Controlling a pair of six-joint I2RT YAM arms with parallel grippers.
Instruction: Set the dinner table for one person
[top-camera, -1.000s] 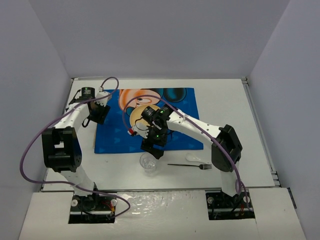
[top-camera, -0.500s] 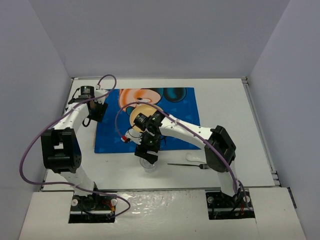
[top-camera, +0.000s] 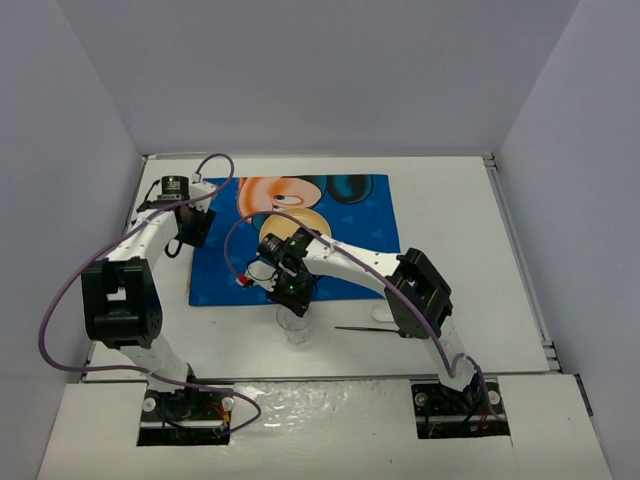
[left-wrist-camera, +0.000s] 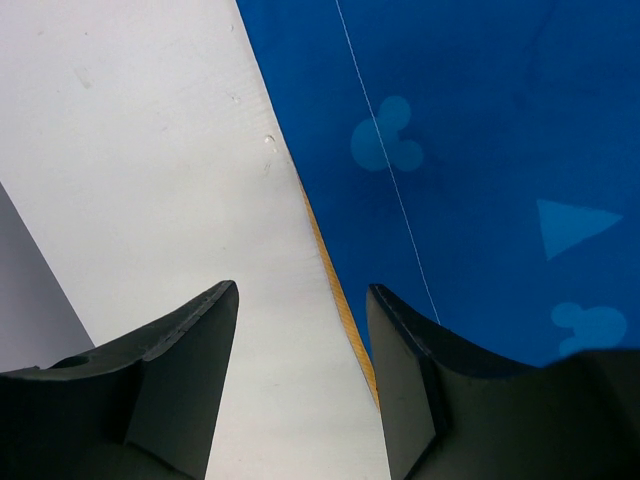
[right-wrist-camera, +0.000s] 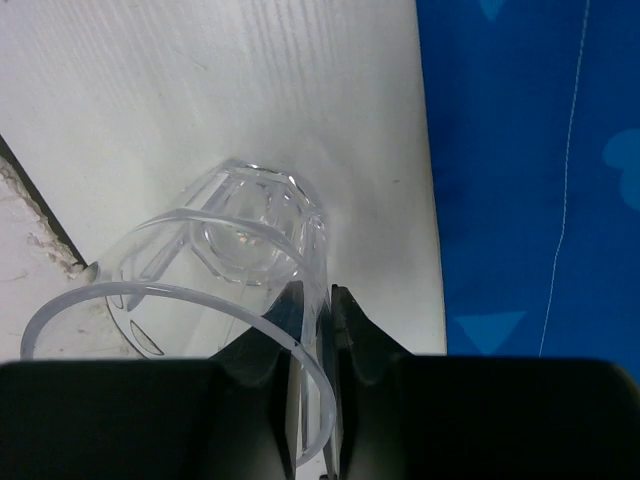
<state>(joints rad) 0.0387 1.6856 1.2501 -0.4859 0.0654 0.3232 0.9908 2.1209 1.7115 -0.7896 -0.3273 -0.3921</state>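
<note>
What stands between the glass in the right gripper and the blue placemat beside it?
Nothing visible. The right gripper pinches the wall of the glass, and only bare table separates it from the placemat. The fork lies off to the side. The right arm hides part of the mat.

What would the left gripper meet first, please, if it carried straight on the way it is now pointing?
The left gripper points down at the left edge of the blue cartoon-mouse placemat. It would probably touch that edge, or the bare dinner table just beside it, first; depth is unclear.
</note>
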